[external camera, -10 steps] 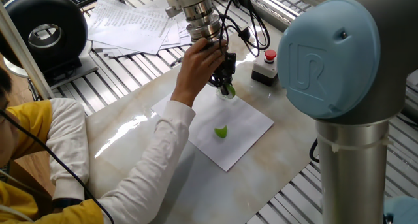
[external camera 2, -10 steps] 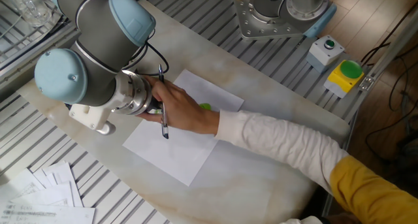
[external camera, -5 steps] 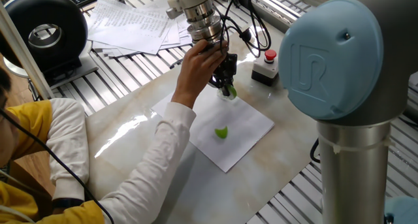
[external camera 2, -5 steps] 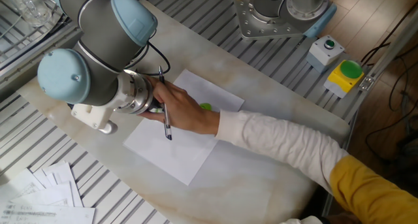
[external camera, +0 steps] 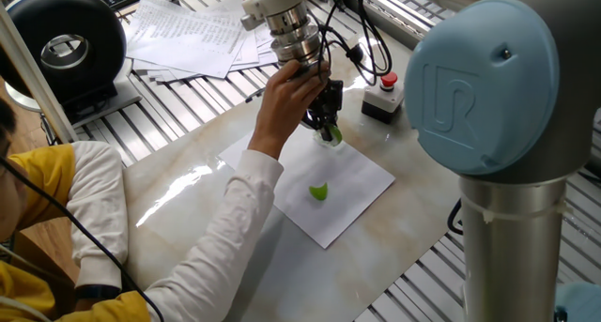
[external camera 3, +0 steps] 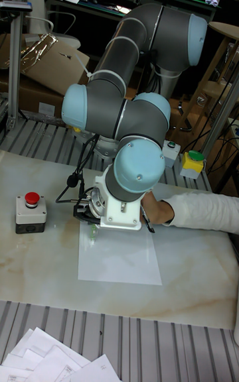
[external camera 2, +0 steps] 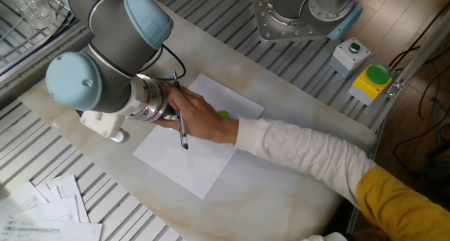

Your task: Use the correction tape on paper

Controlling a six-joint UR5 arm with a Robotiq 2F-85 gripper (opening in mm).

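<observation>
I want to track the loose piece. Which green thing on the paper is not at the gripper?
The green piece lying alone mid-sheet on the paper; the other green item sits at the gripper, near the sheet's far edge.

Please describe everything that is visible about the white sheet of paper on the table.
The paper is one blank white rectangular sheet, thin and flat, lying on the marble-look table, turned at an angle to its edges. A small green piece rests near its middle. The gripper holds another small green piece down at the sheet's far part, and a person's hand grips the wrist above. No marks or folds show.
</observation>
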